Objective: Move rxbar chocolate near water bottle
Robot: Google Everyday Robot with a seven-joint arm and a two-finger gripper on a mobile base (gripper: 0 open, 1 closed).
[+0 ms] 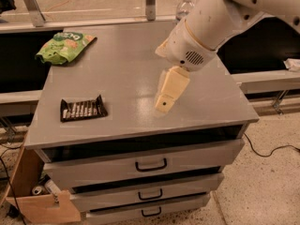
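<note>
The rxbar chocolate lies flat on the left front part of the grey cabinet top, a black wrapper with a row of pale lettering. The water bottle stands at the back right of the top; only its white cap and upper part show behind my arm. My gripper hangs over the middle of the top, pointing down and to the left. It is well to the right of the bar and in front of the bottle, touching neither.
A green snack bag lies at the back left of the top. Below the top are three drawers with dark handles. A cardboard box sits on the floor at the lower left. A cable runs on the floor at the right.
</note>
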